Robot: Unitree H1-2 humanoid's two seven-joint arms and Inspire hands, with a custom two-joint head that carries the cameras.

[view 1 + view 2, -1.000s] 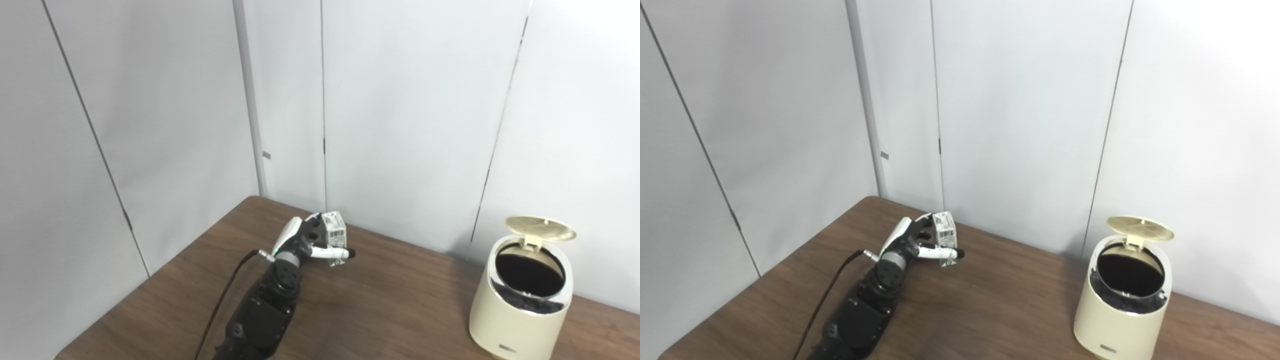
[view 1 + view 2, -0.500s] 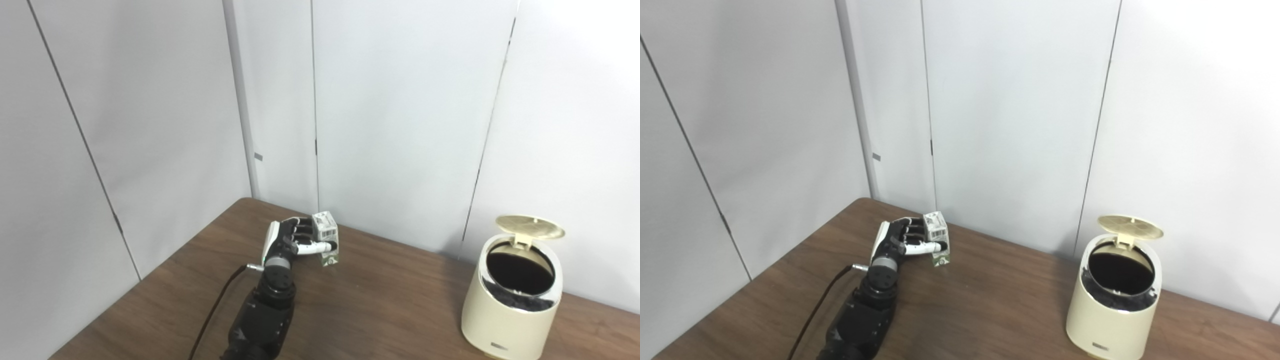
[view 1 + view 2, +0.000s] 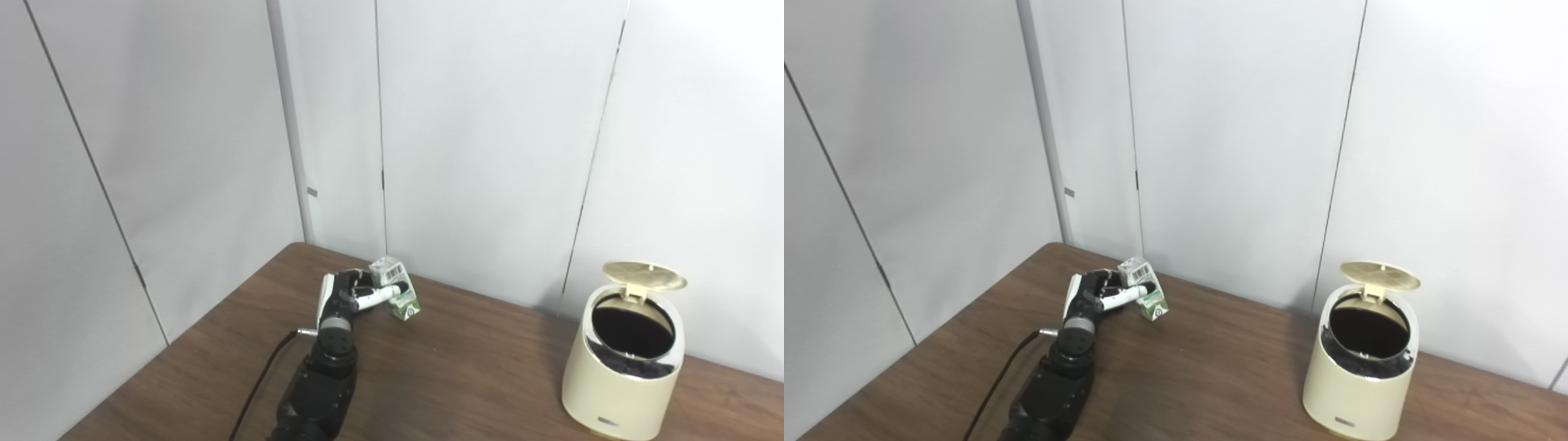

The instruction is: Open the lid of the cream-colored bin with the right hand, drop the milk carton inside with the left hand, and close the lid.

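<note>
The dark wood-grain counter [image 3: 465,380] carries a cream-colored bin [image 3: 618,392] standing upright at about four o'clock, its lid [image 3: 644,276] raised open at the back.

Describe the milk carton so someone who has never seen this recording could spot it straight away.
Start at the brown wooden table, then go to its far left part, where the robot's black arm ends in the left hand. The milk carton is the small tilted white-and-green box in its fingers, far left of the open cream-colored bin.
</note>
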